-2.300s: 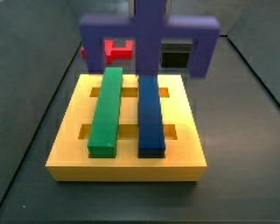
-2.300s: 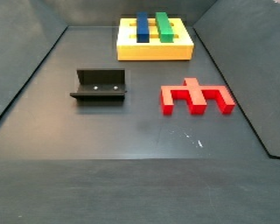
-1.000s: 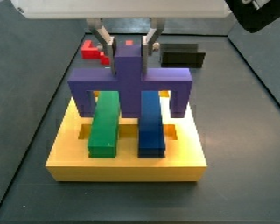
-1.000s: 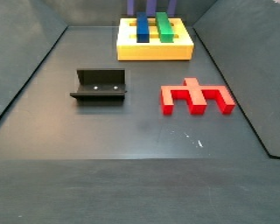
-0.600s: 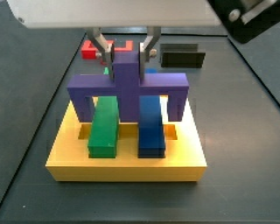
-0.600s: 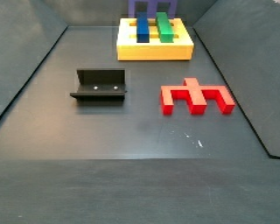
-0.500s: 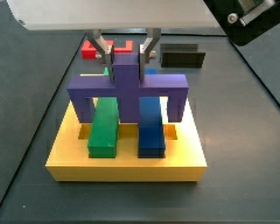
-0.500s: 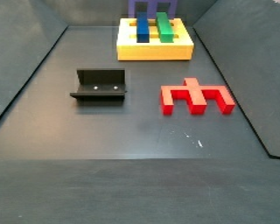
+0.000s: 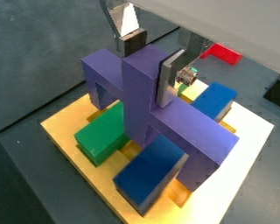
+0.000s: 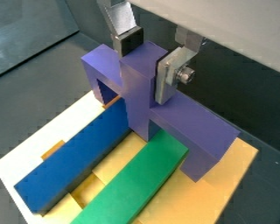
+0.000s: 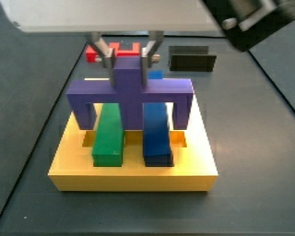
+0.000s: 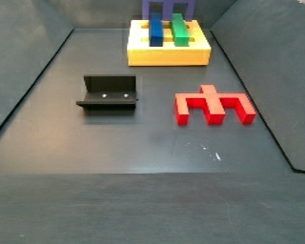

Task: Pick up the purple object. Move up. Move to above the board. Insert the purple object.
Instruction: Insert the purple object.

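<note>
You have the gripper (image 9: 150, 59) closed on the central post of the purple piece (image 9: 149, 114), one silver finger (image 9: 174, 75) on each side of it, directly above the yellow board (image 9: 254, 166). In a side view the purple piece (image 11: 129, 97) straddles the green bar (image 11: 108, 132) and the blue bar (image 11: 158, 134). Its crossbar runs from 9 to 3 o'clock there, across the two bars, which run from 12 to 6. Each leg hangs outside a bar, over the board (image 11: 132, 175), and seems to point at a slot. I judge the insertion is not finished, so the next move is straight down. Keep the crossbar square to the bars, otherwise a leg may catch on the slot edge. The red block (image 12: 213, 104) and the fixture (image 12: 110, 93) lie well apart on the floor.
</note>
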Robot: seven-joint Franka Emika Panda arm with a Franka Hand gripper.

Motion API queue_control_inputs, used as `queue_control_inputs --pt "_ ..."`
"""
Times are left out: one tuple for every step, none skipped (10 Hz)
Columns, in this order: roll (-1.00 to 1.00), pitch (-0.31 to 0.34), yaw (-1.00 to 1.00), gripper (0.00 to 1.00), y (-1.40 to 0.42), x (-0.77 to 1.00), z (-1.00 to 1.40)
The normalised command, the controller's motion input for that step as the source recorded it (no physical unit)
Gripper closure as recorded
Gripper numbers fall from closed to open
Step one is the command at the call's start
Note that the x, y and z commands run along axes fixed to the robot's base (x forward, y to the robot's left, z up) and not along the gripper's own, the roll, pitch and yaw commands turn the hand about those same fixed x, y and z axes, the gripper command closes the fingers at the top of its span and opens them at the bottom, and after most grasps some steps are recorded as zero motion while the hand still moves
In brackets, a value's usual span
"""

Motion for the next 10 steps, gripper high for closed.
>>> queue_control_inputs --pt "0.00 0.000 0.00 1.00 0.00 0.02 -0.01" --pt "0.00 -0.024 0.00 1.00 -0.01 0.03 -0.09" --pt "0.00 -0.020 0.00 1.00 -0.03 0.13 -0.11" --pt "0.00 0.000 -0.03 1.00 -0.05 0.19 -0.14" --pt "0.00 0.000 -0.08 1.00 -0.08 0.25 -0.15" --pt "0.00 0.000 -0.08 1.00 -0.06 0.22 -0.17" --pt "0.01 0.000 -0.07 1.00 -0.04 0.17 -0.17" --pt "0.04 0.000 -0.07 1.00 -0.01 0.10 -0.17" --pt "0.08 0.010 -0.06 1.00 0.00 0.01 -0.17" --pt "0.11 0.019 -0.06 1.00 0.00 0.00 -0.16"
